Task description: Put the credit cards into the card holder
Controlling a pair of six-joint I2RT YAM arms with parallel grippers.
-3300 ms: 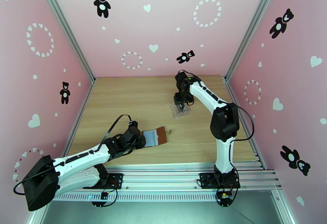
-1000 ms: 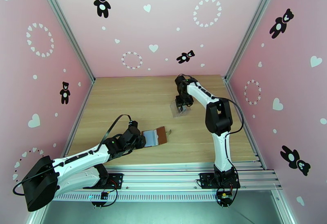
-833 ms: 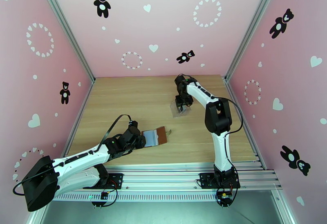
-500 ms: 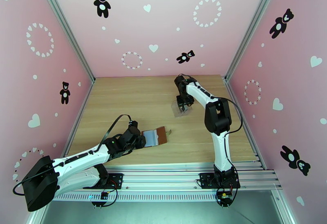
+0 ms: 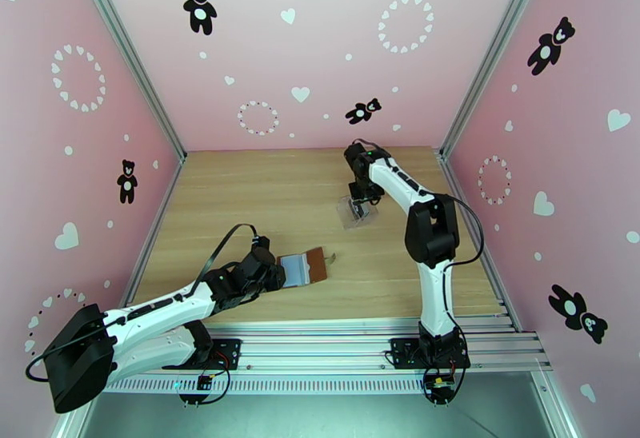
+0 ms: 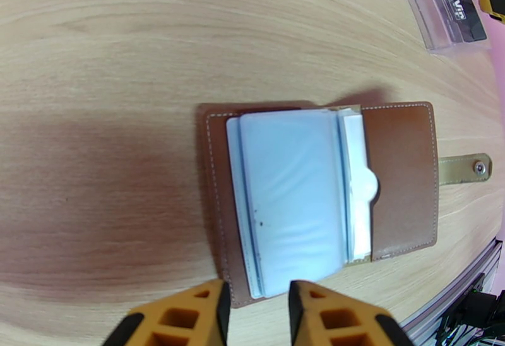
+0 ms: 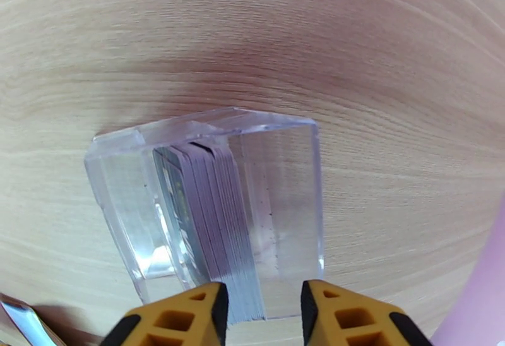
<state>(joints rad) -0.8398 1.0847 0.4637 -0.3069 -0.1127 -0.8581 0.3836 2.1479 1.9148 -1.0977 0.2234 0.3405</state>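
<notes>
While the card holder (image 6: 404,183) lies open and flat near the front of the table (image 5: 264,192), its pale pockets (image 6: 290,196) face up and look empty, so I judge that no card has gone in yet. The cards (image 7: 214,214) stand as a dark stack on edge inside a clear case (image 7: 284,183), further back on the table and well apart from the holder. The right gripper (image 7: 259,287) is at that case, its fingers partly open and set either side of the stack's near end. One finger is at the stack and a gap shows beside the other, so no firm hold is visible. The left gripper (image 6: 255,287) sits at the holder's near edge with a narrow gap between its fingers. I cannot tell whether it pins the holder, grips it, or merely waits there. The work appears to be at its first step: taking a card out of the case. What is left is to lift a card free, carry it across, slide it into a pocket, and repeat for the others.
</notes>
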